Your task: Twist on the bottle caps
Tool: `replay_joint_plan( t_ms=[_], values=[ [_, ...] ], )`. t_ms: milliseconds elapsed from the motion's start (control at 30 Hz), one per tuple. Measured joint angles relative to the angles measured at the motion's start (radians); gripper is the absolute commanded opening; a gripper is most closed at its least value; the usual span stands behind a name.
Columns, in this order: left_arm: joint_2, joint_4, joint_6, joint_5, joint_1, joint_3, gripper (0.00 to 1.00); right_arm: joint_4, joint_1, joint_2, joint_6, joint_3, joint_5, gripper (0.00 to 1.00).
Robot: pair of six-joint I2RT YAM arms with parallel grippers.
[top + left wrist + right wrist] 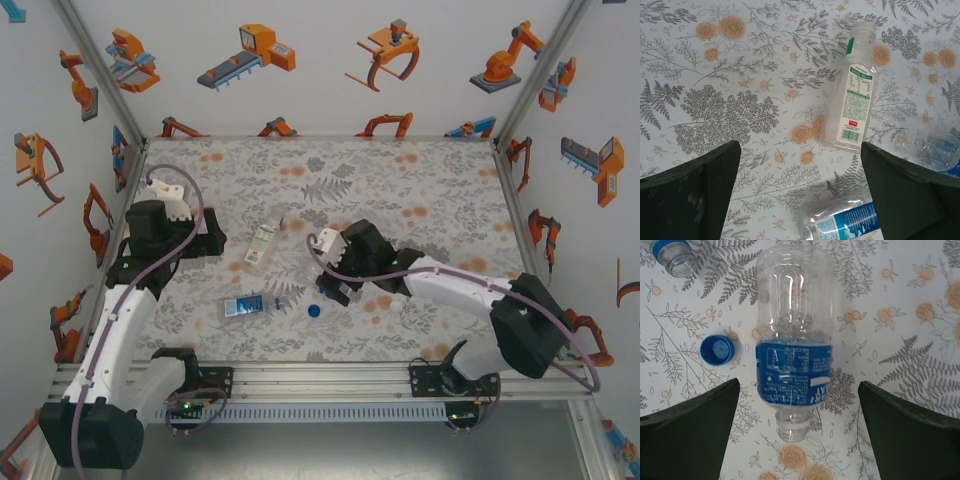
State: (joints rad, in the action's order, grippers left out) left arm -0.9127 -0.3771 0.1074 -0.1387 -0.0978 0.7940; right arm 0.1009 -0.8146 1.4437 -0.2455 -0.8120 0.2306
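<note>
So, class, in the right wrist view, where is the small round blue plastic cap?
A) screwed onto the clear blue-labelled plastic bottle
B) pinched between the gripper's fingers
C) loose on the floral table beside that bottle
C: the small round blue plastic cap lies on the floral table, apart from the clear blue-labelled plastic bottle, whose neck is bare.

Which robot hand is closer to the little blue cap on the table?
Right. The right gripper sits just beside the blue cap, over a blue-label bottle. The left gripper is farther away, near the white-and-green bottle.
</note>
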Motion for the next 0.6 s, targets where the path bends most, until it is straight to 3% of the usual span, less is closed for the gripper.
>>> replay_joint_plan(
  t_ms=[267, 600],
  values=[
    [0.002, 0.002, 0.000, 0.000, 0.000, 0.000, 0.97, 0.024, -0.031, 0.176, -0.048, -0.075, -0.015, 0.80],
    [-0.020, 0.002, 0.013, 0.000, 0.000, 0.000, 0.97, 0.072, -0.040, 0.233, -0.080, -0.106, -0.024, 0.53]
  ],
)
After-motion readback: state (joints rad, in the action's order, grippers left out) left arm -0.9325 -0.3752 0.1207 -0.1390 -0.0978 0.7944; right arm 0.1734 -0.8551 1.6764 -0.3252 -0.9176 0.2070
